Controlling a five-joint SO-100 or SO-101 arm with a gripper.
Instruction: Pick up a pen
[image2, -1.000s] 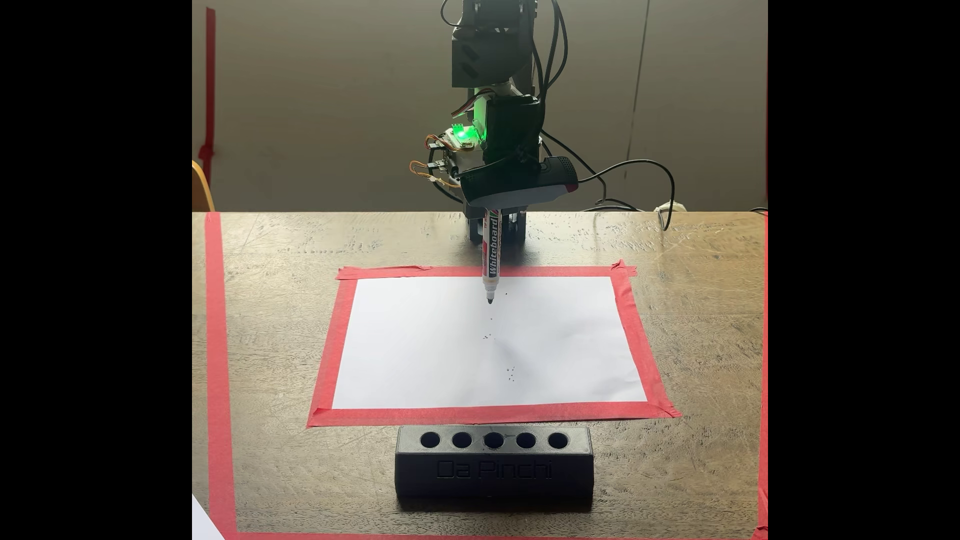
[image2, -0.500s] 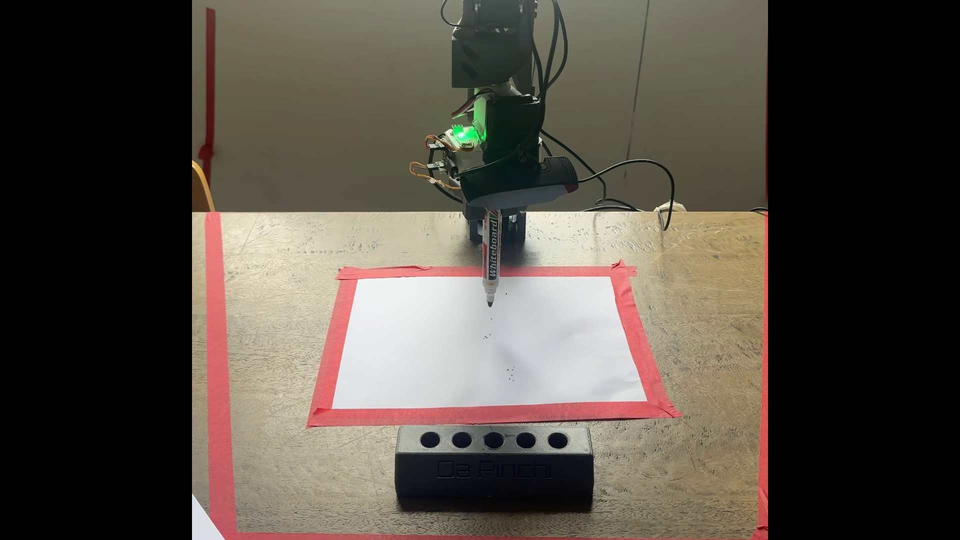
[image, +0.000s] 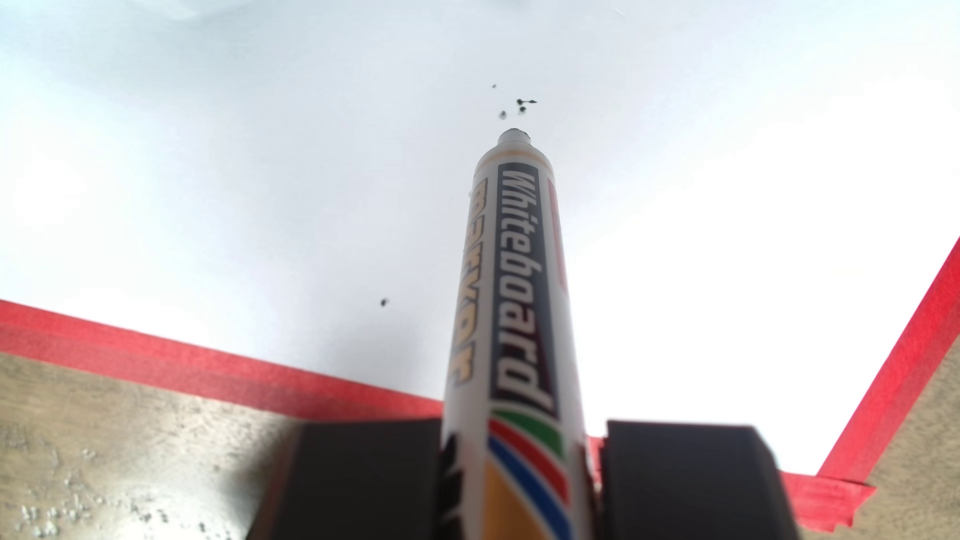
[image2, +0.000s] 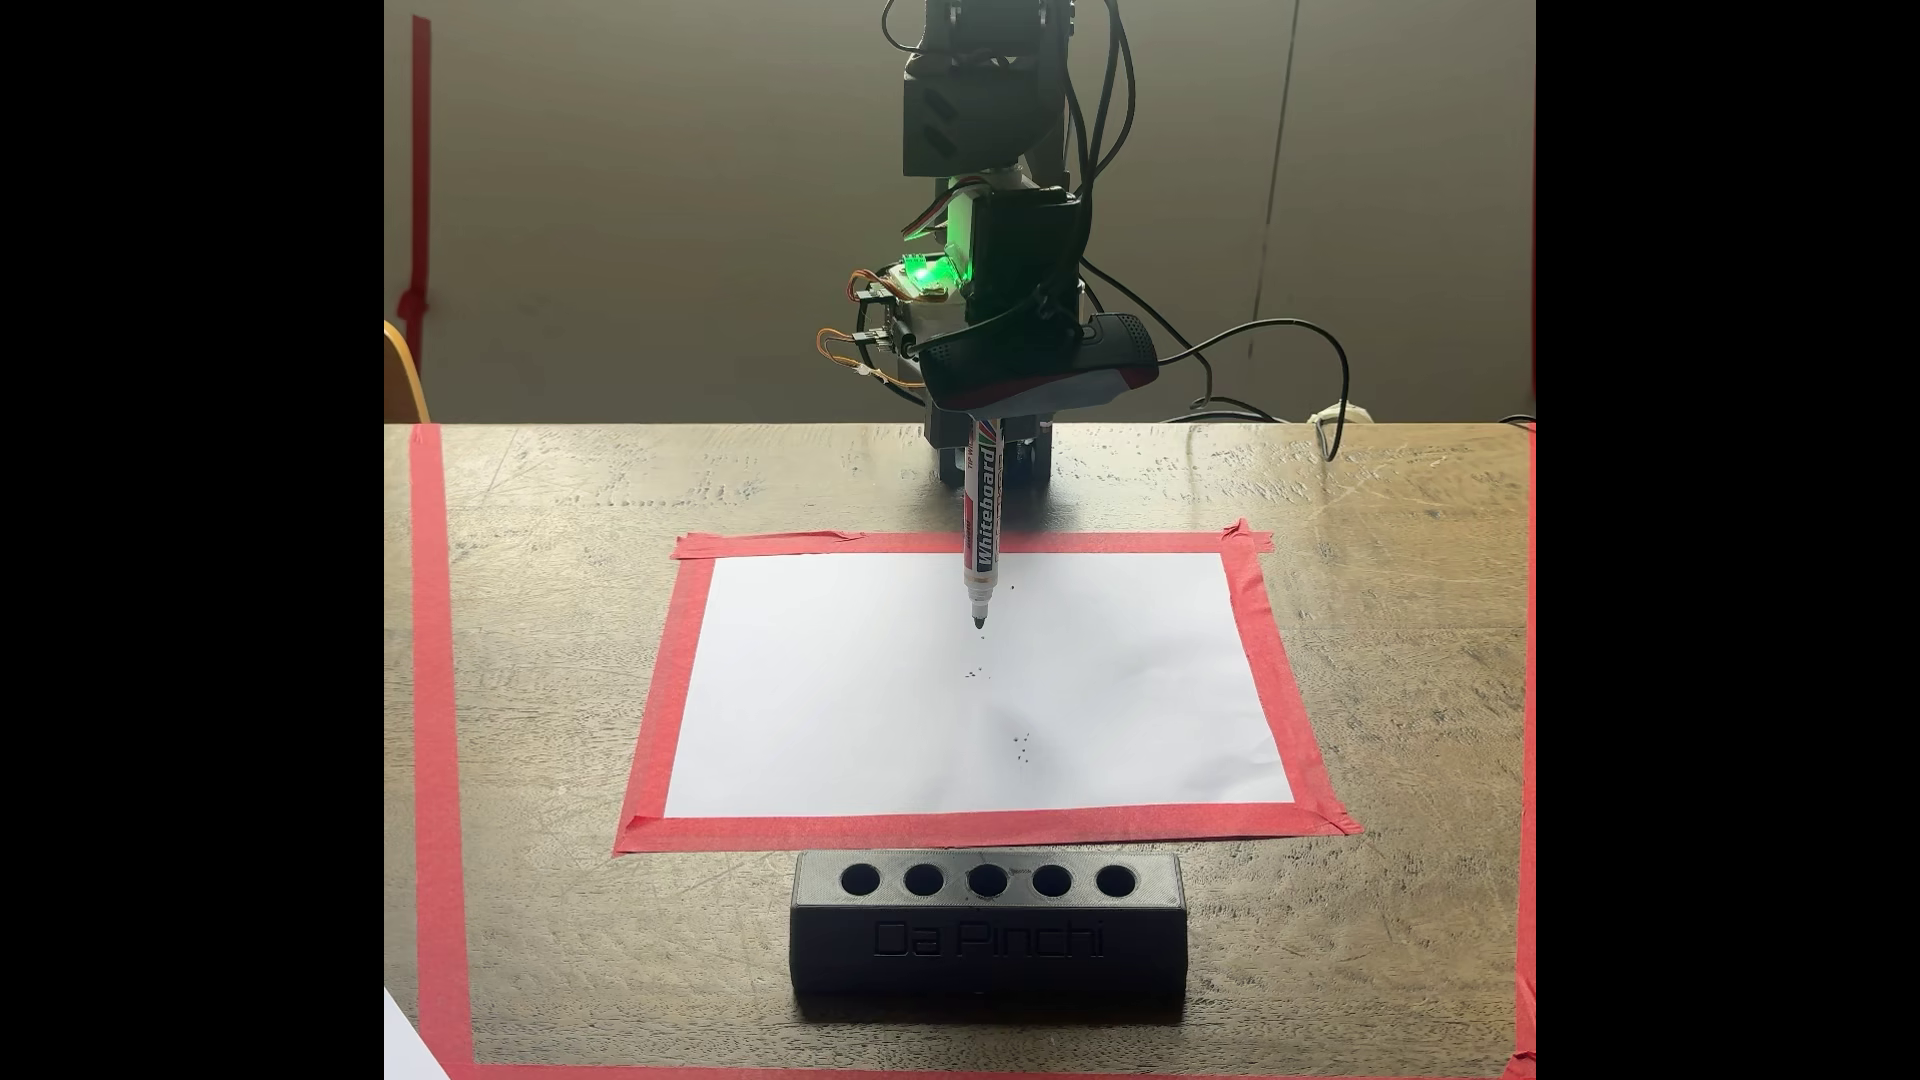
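- Where red tape (image2: 442, 727) edged the worn wooden table (image2: 1403, 644), a taped white sheet (image2: 883, 727) lay before a drab wall (image2: 644, 208).
- The pen (image2: 983, 519) stood near upright — dark tip down over the sheet.
- The gripper (image: 519, 483) pinched its upper barrel, black fingers (image: 358, 477) either side.

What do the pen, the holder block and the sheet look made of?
The pen: glossy plastic, printed label. The holder block: matte black plastic, likely 3D-printed, judging by engraved lettering and a faintly textured top. The sheet: plain paper, taped down and ink-dotted.
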